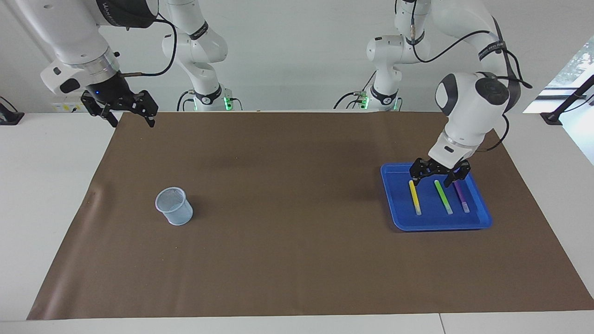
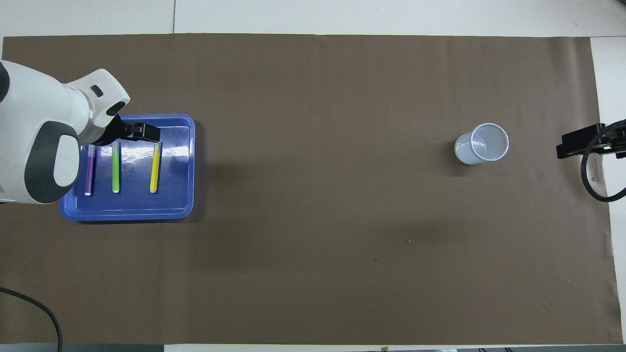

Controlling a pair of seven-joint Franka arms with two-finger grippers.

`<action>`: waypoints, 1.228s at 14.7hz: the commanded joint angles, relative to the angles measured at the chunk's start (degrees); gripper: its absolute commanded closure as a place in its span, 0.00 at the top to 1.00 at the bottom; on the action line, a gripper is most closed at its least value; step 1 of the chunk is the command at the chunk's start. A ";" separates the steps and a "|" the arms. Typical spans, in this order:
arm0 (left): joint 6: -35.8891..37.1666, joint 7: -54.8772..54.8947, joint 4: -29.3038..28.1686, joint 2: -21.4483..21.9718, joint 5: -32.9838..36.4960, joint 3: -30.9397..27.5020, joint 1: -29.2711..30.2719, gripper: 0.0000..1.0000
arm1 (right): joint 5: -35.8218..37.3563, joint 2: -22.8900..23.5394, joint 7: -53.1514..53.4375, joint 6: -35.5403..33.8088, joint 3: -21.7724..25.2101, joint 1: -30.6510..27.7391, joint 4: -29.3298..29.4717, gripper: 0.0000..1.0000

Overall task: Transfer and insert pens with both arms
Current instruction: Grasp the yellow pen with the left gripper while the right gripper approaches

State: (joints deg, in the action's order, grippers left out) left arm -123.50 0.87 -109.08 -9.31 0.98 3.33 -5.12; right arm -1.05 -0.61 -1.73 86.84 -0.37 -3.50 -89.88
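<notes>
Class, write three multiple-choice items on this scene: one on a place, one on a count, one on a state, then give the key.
1. Where do the pens lie?
A in the mesh cup
B in the blue tray
C on the brown mat

2. How many pens are there?
A two
B three
C four

3. The left gripper is
A open, empty
B shut on a pen
C inside the cup

Key: B, all lie in the blue tray; B, yellow pen, green pen, purple pen; A, left gripper hovers open over them.

Yellow pen point(image 1: 415, 197) | green pen point(image 1: 443, 197) | purple pen point(image 1: 461, 196) | all lay flat, side by side and apart, in a blue tray point(image 1: 441, 225) at the left arm's end, pale tips pointing away from the robots.
</notes>
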 commanded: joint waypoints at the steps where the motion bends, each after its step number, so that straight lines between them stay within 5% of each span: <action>1: -6.04 1.40 -3.50 -1.23 2.44 -0.43 -0.07 1.00 | -3.08 -0.53 -1.08 0.43 -0.24 -1.07 -0.73 1.00; 8: -16.76 4.58 -7.64 -7.20 2.97 -0.70 1.25 0.95 | -5.63 -1.59 -0.99 0.69 -0.42 1.57 -3.28 1.00; 11: -17.39 4.49 -8.42 -8.00 3.50 -0.87 1.95 0.92 | -15.01 -3.51 -0.82 1.92 -0.33 0.95 -7.31 1.00; 13: -17.21 4.41 -9.39 -7.91 3.50 -0.79 2.04 0.59 | -17.84 -4.57 -0.82 4.11 -0.33 0.95 -9.69 1.00; 14: -16.95 3.88 -9.92 -7.74 3.50 -0.78 2.04 0.22 | -19.77 -5.10 -0.73 4.99 -0.33 0.95 -11.00 1.00; 15: -16.78 3.18 -9.92 -7.65 3.50 -0.78 2.04 0.00 | -21.87 -5.97 -0.73 6.39 -0.33 0.86 -13.11 1.00; 18: -16.34 2.12 -10.01 -7.48 3.50 -0.78 1.95 0.00 | -27.06 -8.17 -0.73 8.86 -0.16 0.34 -17.95 1.00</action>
State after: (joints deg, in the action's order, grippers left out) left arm -139.16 4.38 -117.04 -17.31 3.16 2.64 -3.30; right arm -24.53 -5.23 -1.73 93.13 -0.36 -1.97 -102.26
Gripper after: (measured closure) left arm 0.661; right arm 0.000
